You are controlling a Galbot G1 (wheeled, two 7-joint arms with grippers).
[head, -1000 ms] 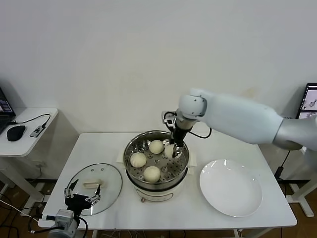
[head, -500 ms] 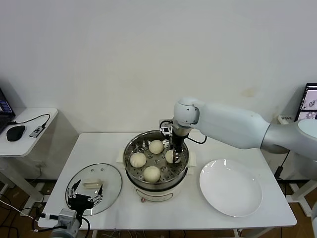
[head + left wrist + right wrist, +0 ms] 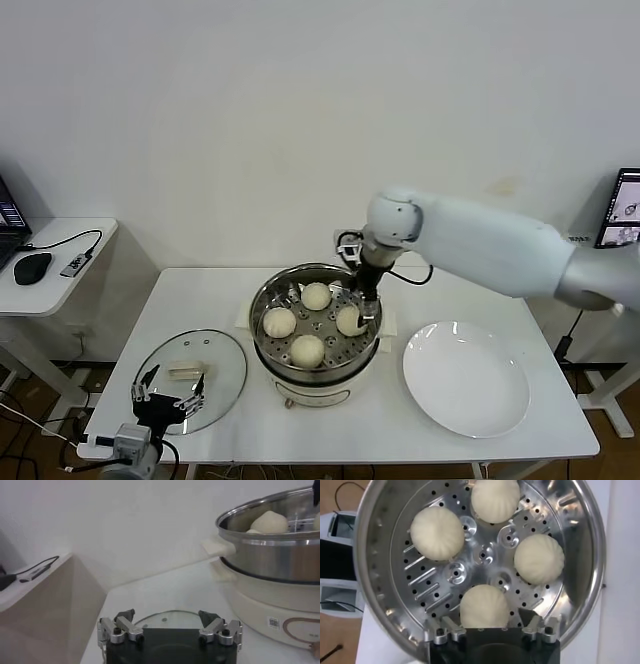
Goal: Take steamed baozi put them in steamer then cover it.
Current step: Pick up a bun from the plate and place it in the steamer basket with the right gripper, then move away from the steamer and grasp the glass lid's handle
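While all four steamed baozi [image 3: 492,567] are sitting on the perforated tray inside the steamer [image 3: 315,330] at the middle of the white bench [image 3: 400,420], the right claw [image 3: 366,306] is hovering just above the bun nearest the empty white plate [image 3: 466,378], its fingers spread open and gripping nothing. The left claw [image 3: 168,402] is waiting low at the bench's front left corner, open and empty, over the edge of the glass lid [image 3: 192,378] lying flat beside the steamer.
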